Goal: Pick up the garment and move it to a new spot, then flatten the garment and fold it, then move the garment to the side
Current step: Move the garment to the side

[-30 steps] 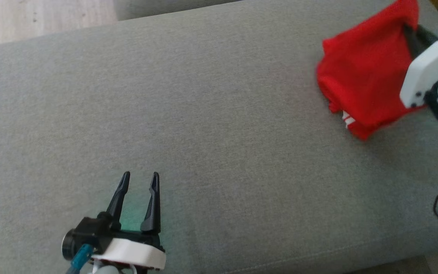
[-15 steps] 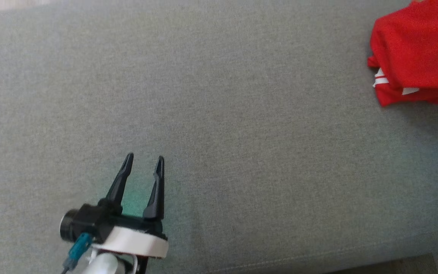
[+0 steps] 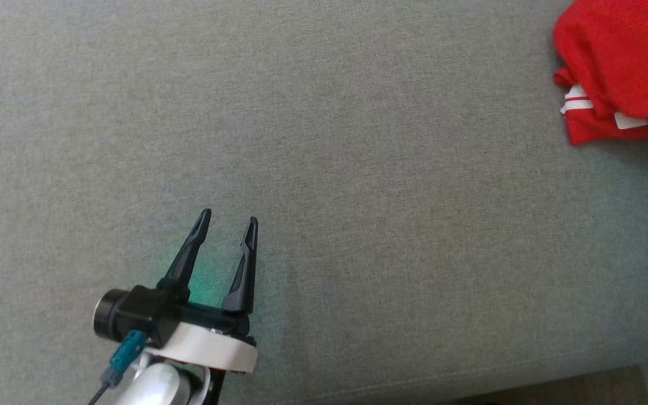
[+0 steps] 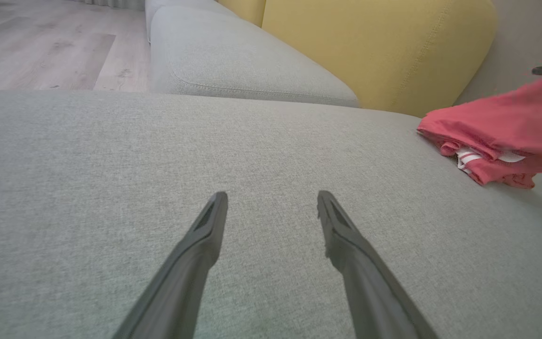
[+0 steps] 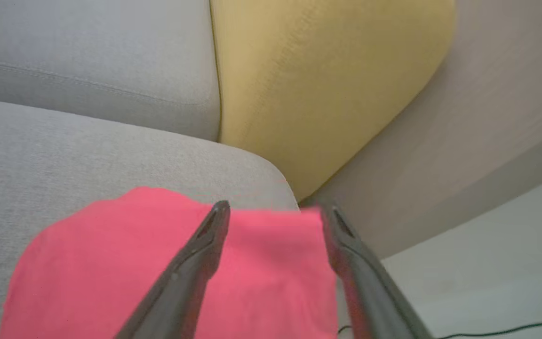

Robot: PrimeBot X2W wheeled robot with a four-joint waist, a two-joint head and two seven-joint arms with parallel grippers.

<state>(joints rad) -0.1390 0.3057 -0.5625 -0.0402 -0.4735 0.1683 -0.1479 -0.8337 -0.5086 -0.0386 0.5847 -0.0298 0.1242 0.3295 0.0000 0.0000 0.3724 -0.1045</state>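
The garment (image 3: 622, 62) is red with white trim and lies bunched at the far right end of the grey sofa seat (image 3: 358, 169). In the left wrist view the garment (image 4: 501, 136) has a blurred flap rising at its right side. My right gripper (image 5: 275, 209) stands open just above the garment (image 5: 111, 268), its fingers spread over the cloth's far edge, which is blurred. My left gripper (image 3: 228, 218) is open over bare seat at the lower left, far from the garment, and the left wrist view shows my left gripper (image 4: 272, 197) with nothing between its fingers.
A yellow back cushion (image 4: 370, 47) and a second grey seat cushion (image 4: 233, 61) lie beyond the seat. The sofa's corner drops off just past the garment, with pale floor and a black cable (image 5: 511, 327) below. Wooden floor (image 4: 40, 47) lies to the far left.
The head camera has shifted, and the right arm has left its picture. A second ago the right gripper was shut on the garment; now its fingers stand apart. The left gripper stays open.
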